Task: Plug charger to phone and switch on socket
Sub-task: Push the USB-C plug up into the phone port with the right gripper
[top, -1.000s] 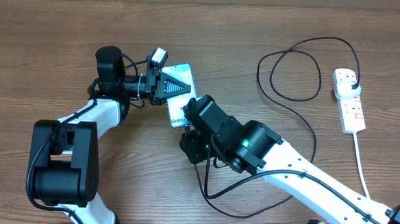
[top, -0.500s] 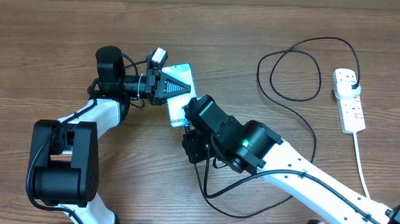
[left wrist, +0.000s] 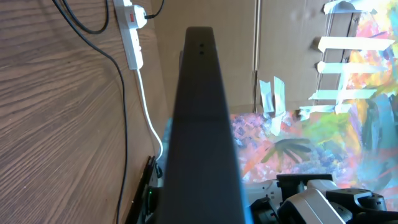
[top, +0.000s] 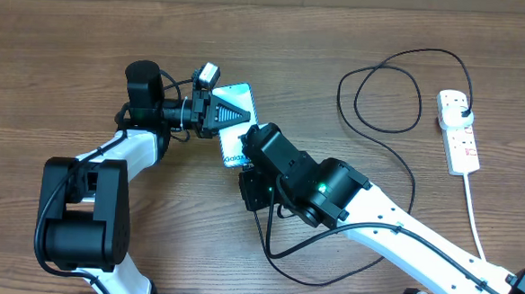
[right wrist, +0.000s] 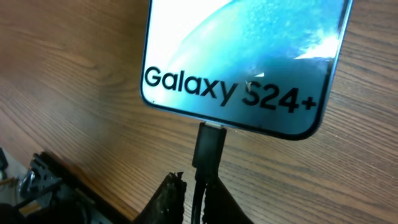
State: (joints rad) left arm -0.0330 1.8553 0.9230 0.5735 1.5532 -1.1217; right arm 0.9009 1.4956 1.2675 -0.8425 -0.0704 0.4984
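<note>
Overhead, the phone (top: 238, 99) is held up above the table. The left gripper (top: 221, 115) is clenched with its tip over the screen, holding it up. The right arm (top: 319, 190) hides its own claw. The charger (top: 415, 182) loops away to the socket (top: 461, 144), well apart at the right.

In the left wrist view a dark bar fills the middle, so nothing of the grip shows.

In the right wrist view the right gripper (right wrist: 194, 186) is part open around the cable just behind the connector (right wrist: 208, 146), whose tip meets the phone's lower edge. I cannot tell if it is fully seated.

The cable is likely limp and light, so the stiff connector is the place to hold. The slick phone probably slides unless gripped.
</note>
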